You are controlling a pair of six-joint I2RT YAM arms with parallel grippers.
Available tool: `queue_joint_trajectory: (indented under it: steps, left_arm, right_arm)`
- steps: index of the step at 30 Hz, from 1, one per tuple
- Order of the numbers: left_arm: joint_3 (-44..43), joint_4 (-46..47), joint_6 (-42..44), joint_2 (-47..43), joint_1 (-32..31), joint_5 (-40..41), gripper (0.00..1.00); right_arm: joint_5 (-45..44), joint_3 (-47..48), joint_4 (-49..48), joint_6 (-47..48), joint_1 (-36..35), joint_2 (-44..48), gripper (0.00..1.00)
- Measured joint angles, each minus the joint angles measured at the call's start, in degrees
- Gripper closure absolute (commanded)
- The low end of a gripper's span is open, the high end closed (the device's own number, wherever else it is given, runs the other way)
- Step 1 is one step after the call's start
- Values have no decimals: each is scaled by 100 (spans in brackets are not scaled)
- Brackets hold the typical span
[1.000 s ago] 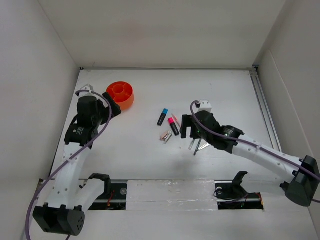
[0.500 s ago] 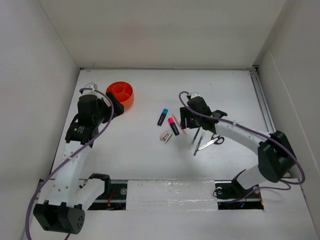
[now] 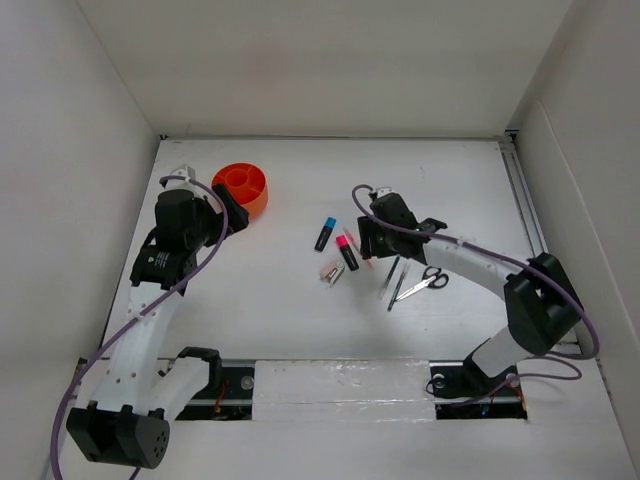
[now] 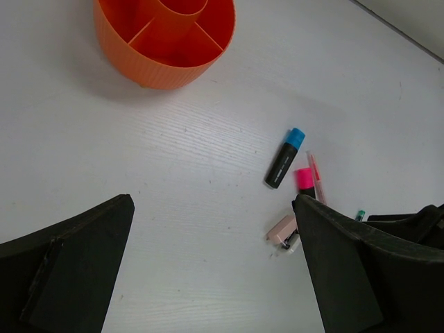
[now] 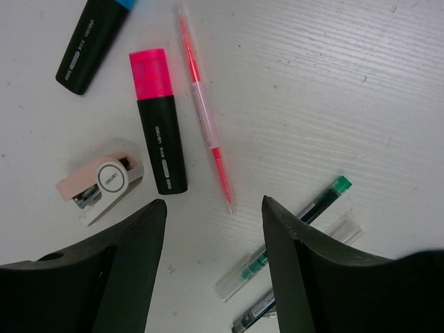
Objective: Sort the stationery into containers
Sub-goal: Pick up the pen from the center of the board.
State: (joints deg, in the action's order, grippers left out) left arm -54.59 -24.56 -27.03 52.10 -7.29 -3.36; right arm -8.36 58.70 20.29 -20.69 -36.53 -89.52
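Note:
The round orange organiser [image 3: 240,188] stands at the far left and also shows in the left wrist view [image 4: 165,38]. My left gripper [image 3: 228,212] is open and empty just beside it. Mid-table lie a blue-capped highlighter [image 3: 325,232], a pink-capped highlighter [image 3: 346,251] and a small pink-and-white item [image 3: 332,273]. My right gripper [image 5: 215,205] is open and empty over the lower end of the thin pink pen [image 5: 206,125]. The pink-capped highlighter [image 5: 158,118] lies to its left. Two dark pens [image 3: 392,278] and the black-handled scissors [image 3: 428,280] lie to its right.
White walls close in the table on the left, back and right. A metal rail [image 3: 528,215] runs along the right edge. The left wrist view shows bare white table between my left fingers [image 4: 76,270] and the organiser.
My right gripper has moved down and slightly back and left, near the pink pen and pink highlighter, uncovering the scissors. The left arm has barely shifted.

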Motion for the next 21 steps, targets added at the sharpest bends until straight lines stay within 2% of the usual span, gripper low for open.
queue_joint_trajectory:
  steps: [8,15,18,21]
  left_arm:
    - [0,7,0,0,0,-46,0]
    - [0,13,2,0,0,-66,0]
    - [0,15,2,0,0,-70,0]
    - [0,17,2,0,0,-72,0]
  right_arm:
    - [2,52,-2,87,81,-50,40]
    - [-22,503,28,201,94,-726,47]
    - [-31,638,35,234,94,-1034,47]
    - [-44,654,68,256,94,-1241,53]
